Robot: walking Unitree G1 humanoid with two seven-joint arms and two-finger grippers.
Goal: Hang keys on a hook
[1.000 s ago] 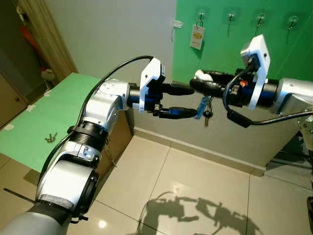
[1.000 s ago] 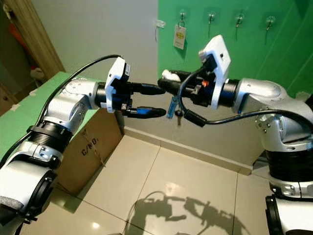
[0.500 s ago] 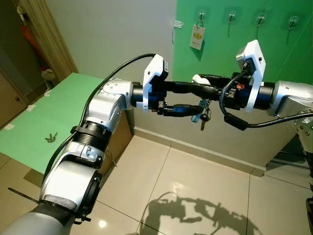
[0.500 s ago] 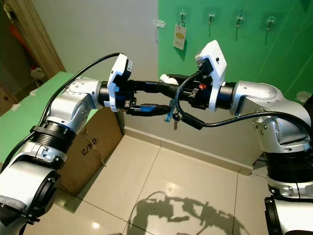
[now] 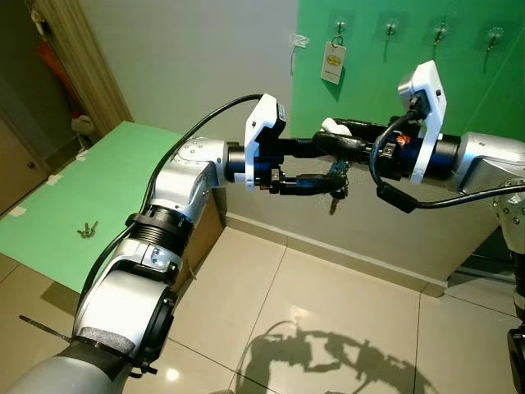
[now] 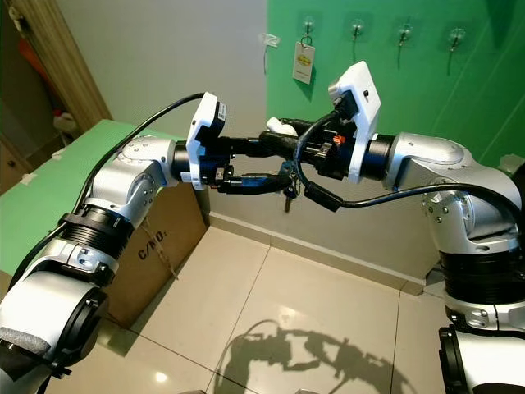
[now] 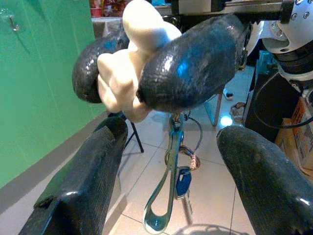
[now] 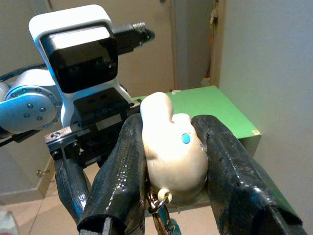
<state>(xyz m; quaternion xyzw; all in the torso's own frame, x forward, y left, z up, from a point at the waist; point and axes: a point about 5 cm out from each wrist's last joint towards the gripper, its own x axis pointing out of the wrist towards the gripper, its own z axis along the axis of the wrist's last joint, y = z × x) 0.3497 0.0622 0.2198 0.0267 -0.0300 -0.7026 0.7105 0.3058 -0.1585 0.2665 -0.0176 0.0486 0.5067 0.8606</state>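
Observation:
My right gripper (image 5: 326,136) is shut on a white figure-shaped key fob (image 5: 332,125), held out in mid-air before the green wall. A teal carabiner (image 7: 168,181) and a bunch of keys (image 5: 332,195) dangle under the fob. My left gripper (image 5: 331,163) faces it from the left and stands open. One of its fingers lies alongside the right fingers and the other is level with the hanging keys. In the left wrist view the carabiner hangs between my two left fingers (image 7: 83,196). Several hooks (image 5: 391,29) line the green wall above.
A paper tag (image 5: 332,62) hangs from the leftmost hook (image 5: 339,29). A green table (image 5: 98,180) stands at the left with a second set of keys (image 5: 85,231) on it. A cardboard box (image 6: 156,242) sits under the table. Tiled floor lies below the arms.
My left gripper has moved only slightly right, toward the right gripper, and its fingers straddle the hanging keys. The right gripper has kept its hold on the fob.

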